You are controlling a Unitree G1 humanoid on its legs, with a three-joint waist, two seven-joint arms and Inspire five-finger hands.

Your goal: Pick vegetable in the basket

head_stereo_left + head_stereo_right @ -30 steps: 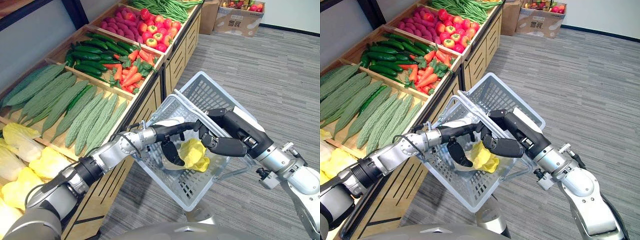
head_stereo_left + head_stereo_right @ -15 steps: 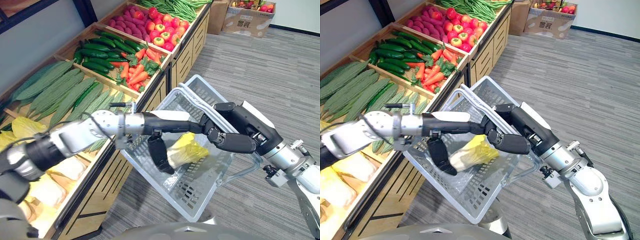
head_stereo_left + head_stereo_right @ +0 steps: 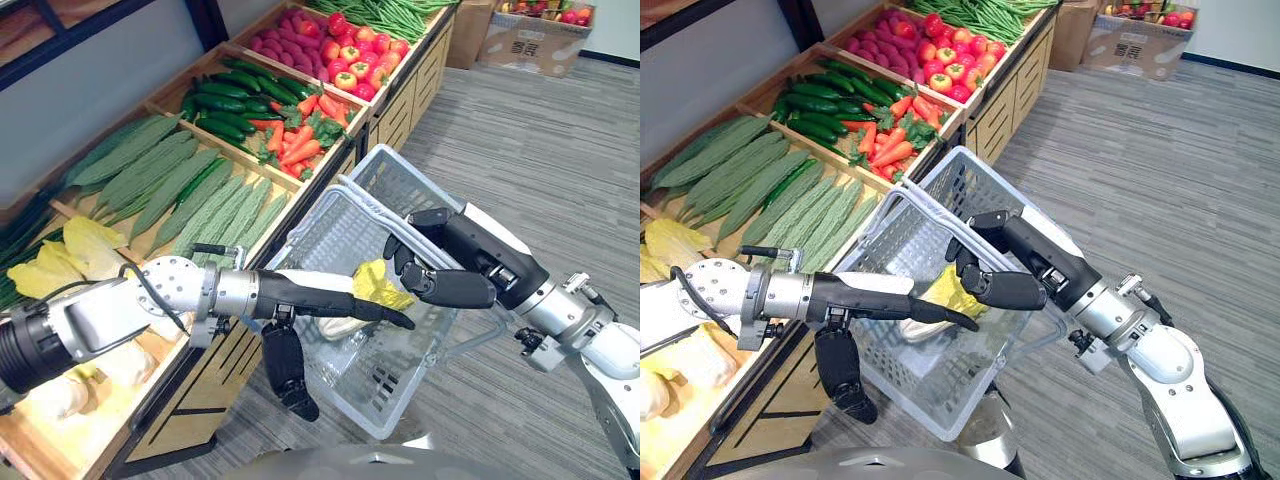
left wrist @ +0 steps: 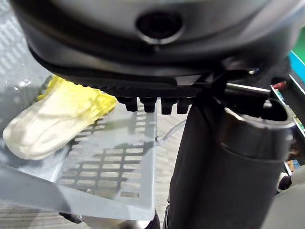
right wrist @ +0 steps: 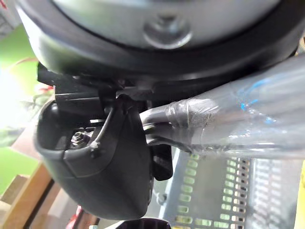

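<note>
The wooden produce shelf (image 3: 195,405) runs along the robot's left, with bitter gourds (image 3: 195,195) and pale cabbages (image 3: 60,265) in the nearest bins. Beside it hangs the grey mesh basket (image 3: 400,185). The right hand (image 3: 445,285) carries it, fingers curled round the taped handle (image 5: 224,124). The left hand (image 3: 300,297) reaches over the basket's near rim with its fingers straight and spread, thumb hanging down, and holds nothing. The yellow-leaved cabbage (image 3: 372,285) lies loose on the basket floor, beneath those fingers. The drop looks finished. The next move calls for lifting the left hand clear of the rim towards the shelf while the right keeps the basket level. A cardboard box (image 3: 1120,40) far off bears print too small to read
</note>
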